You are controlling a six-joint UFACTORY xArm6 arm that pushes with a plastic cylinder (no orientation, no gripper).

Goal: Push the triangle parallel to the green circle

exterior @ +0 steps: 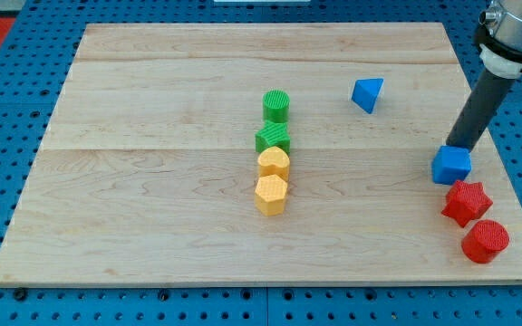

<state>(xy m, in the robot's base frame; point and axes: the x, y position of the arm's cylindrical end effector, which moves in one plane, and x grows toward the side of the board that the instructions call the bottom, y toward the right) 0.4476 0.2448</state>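
The blue triangle [367,94] lies toward the view's top right of the wooden board [152,181]. The green circle [276,105] stands to its left, at the top of a short column of blocks. My tip [457,145] is at the view's right, touching the top edge of a blue cube [450,165]. The tip is well to the right of and below the triangle.
Below the green circle in the column are a green star-shaped block [273,139], a yellow heart-shaped block [274,163] and a yellow hexagon [271,194]. A red star [466,202] and a red circle [485,241] sit at the view's bottom right, near the board's edge.
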